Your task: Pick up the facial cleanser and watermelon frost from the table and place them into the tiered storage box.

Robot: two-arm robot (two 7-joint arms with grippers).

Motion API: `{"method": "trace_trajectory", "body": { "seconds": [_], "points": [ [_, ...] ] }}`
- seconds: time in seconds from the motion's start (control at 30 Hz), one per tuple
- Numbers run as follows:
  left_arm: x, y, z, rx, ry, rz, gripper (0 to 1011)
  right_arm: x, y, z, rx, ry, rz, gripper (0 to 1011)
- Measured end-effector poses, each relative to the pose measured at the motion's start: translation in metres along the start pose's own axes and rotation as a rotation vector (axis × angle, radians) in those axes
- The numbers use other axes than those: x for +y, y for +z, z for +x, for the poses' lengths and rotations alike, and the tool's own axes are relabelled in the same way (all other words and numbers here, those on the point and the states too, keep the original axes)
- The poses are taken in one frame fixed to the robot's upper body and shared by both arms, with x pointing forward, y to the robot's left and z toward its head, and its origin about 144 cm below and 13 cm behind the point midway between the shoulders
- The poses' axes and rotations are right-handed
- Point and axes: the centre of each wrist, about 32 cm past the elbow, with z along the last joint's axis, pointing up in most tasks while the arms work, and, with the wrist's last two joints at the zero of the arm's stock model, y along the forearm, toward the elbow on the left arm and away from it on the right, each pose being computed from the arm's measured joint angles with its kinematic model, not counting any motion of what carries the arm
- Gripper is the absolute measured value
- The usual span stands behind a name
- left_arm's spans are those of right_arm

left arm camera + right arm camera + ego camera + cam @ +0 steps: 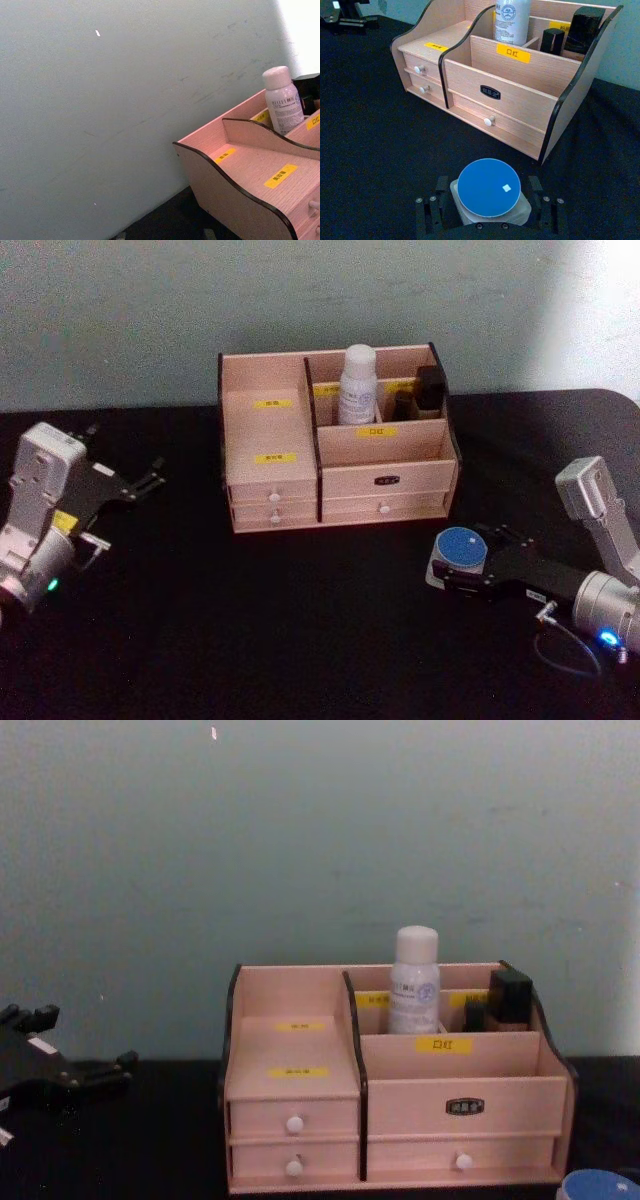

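The tiered storage box (270,455) (520,85) (460,1070) (240,170) stands at the back middle of the black table. A white bottle, the facial cleanser (357,385) (511,20) (413,982) (282,102), stands upright in its rear compartment. The watermelon frost (462,545) (489,186) (597,1186), a squat white jar with a blue round lid, rests on the table in front of the box's right end. My right gripper (472,555) (489,183) is open around it, a finger on each side. My left gripper (148,478) sits open at the far left, parked.
Dark containers (430,388) (584,25) (508,995) occupy the box's rear right compartment beside the bottle. The front right compartment (555,75) holds nothing. Two rows of white-knobbed drawers (275,508) are closed. A pale wall rises close behind the box.
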Motion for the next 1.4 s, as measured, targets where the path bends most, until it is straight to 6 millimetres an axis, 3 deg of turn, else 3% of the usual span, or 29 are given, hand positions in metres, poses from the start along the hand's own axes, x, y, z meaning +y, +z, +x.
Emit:
{"method": "trace_trajectory", "body": {
  "seconds": [1.4],
  "points": [
    [0.0,0.0,0.0,0.0,0.0,0.0,1001,0.0035,-0.0007,-0.0011,-0.004,-0.02,-0.002,1000]
  ]
}}
